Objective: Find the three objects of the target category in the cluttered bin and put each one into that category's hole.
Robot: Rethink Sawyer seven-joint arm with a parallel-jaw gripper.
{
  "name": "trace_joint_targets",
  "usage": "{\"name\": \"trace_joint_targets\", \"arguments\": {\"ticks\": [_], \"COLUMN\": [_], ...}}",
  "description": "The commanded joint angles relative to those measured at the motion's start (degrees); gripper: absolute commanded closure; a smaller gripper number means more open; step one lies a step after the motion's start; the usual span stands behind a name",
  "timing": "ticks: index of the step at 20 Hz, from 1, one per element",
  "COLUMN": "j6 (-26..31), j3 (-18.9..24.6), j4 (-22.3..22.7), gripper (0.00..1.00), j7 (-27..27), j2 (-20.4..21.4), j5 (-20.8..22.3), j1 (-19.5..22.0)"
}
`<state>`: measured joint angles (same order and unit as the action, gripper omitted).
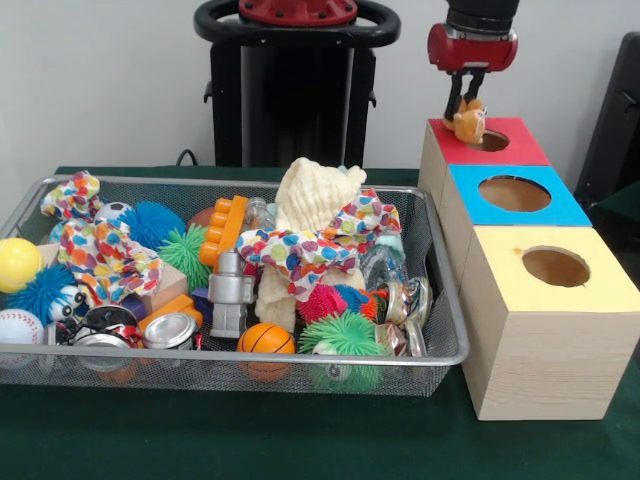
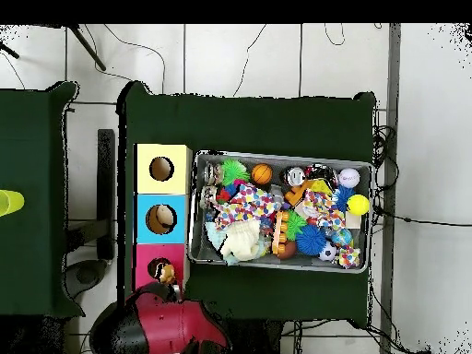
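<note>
My gripper (image 1: pixel 467 108) hangs over the far right box and is shut on a small orange soft toy (image 1: pixel 469 124). The toy hangs just above the far left rim of the round hole (image 1: pixel 491 141) in the red-topped wooden box (image 1: pixel 520 132). In the overhead view the toy (image 2: pixel 166 273) sits over that box's hole (image 2: pixel 159 267), with the arm coming from below. The wire mesh bin (image 1: pixel 250 356) lies left of the boxes, full of toys. A pale yellow soft knit thing (image 1: pixel 315 193) stands up at the bin's back middle.
A blue-topped box (image 1: pixel 560 205) and a yellow-topped box (image 1: pixel 590 290) stand in a row nearer the camera. The bin holds spiky balls (image 1: pixel 343 333), an orange studded block (image 1: pixel 224 228), a silver robot figure (image 1: pixel 231 292), a small basketball (image 1: pixel 265 340) and patterned cloth (image 1: pixel 310 246).
</note>
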<state>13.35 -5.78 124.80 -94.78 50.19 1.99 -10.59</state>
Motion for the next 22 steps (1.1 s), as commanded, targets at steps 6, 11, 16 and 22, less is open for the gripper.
{"name": "trace_joint_targets", "arguments": {"ticks": [6, 11, 16, 22], "j6": [3.04, 2.31, -2.73, -4.7], "j3": [-0.12, 0.73, 2.27, 1.69], "j4": [-9.66, -9.05, -7.83, -7.2], "gripper": [1.0, 1.0, 1.0, 1.0], "j7": [-14.43, -12.82, -10.39, -9.69], "j2": [-5.83, -6.72, -10.71, -11.61], "j5": [-8.05, -8.67, -6.72, -5.41], "j1": [-3.06, -2.77, -0.58, 0.54]}}
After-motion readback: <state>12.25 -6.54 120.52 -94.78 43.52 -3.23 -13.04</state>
